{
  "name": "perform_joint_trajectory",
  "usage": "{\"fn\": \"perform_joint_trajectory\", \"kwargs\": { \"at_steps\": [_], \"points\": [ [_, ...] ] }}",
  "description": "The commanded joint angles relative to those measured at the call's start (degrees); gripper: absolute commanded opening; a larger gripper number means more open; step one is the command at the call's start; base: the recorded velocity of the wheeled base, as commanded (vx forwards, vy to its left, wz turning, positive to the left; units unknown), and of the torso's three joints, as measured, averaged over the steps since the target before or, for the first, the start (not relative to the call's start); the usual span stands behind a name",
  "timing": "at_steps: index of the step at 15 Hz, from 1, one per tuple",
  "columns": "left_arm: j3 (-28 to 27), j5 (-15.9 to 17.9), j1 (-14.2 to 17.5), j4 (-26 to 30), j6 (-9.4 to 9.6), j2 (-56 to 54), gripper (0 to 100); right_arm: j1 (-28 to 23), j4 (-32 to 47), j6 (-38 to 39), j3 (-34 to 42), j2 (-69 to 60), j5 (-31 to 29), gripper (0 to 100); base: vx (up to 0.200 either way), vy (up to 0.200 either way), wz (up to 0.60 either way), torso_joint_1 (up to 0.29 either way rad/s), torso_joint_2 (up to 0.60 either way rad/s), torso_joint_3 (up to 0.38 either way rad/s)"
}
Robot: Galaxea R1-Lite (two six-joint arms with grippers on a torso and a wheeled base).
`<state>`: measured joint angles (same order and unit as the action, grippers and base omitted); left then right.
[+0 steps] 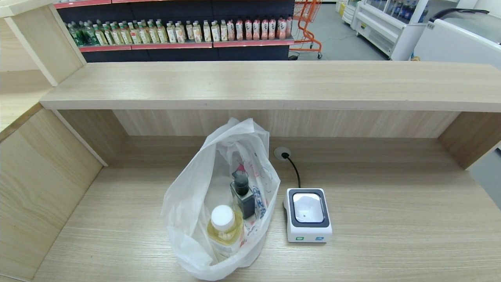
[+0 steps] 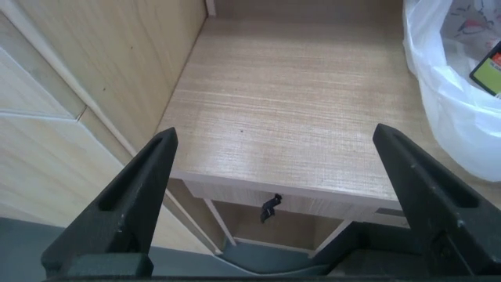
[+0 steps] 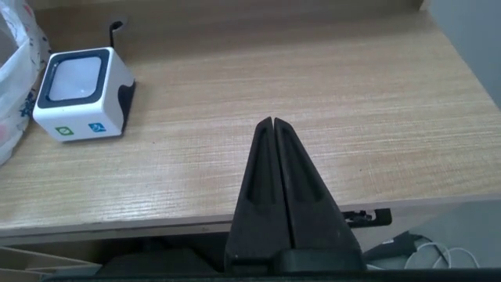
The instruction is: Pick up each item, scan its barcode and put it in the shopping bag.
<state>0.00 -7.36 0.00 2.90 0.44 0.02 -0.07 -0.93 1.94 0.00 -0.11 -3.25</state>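
A white plastic shopping bag [image 1: 188, 203] stands open on the wooden counter [image 1: 391, 219]. Inside it are a bottle of yellow liquid with a white cap [image 1: 224, 229] and a dark pump bottle [image 1: 242, 196]. Right of the bag sits the white barcode scanner [image 1: 308, 214] with its window facing up. My left gripper [image 2: 274, 149] hangs open off the counter's near left edge, with nothing between its fingers; the bag's edge [image 2: 454, 94] lies off to one side. My right gripper [image 3: 272, 125] is shut and empty over the counter's near right edge, apart from the scanner [image 3: 78, 94].
A black cable [image 1: 294, 168] runs from the scanner to a round hole in the counter. A raised wooden ledge [image 1: 274, 84] spans the back, with side walls at left and right. Shelves of bottles [image 1: 180, 31] stand in the shop beyond.
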Motion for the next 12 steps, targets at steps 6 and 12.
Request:
{"fn": "perform_joint_trajectory", "kwargs": {
  "at_steps": [6, 12],
  "points": [
    [0.0, 0.0, -0.1, 0.0, 0.0, 0.0, 100, 0.0, 0.0, 0.0, 0.0, 0.1, 0.0, 0, 0.0, 0.0, 0.0, 0.0, 0.0, 0.0],
    [0.0, 0.0, -0.1, 0.0, 0.0, 0.0, 100, 0.0, 0.0, 0.3, 0.0, 0.1, 0.0, 0, 0.0, 0.0, 0.0, 0.0, 0.0, 0.0]
  ]
}}
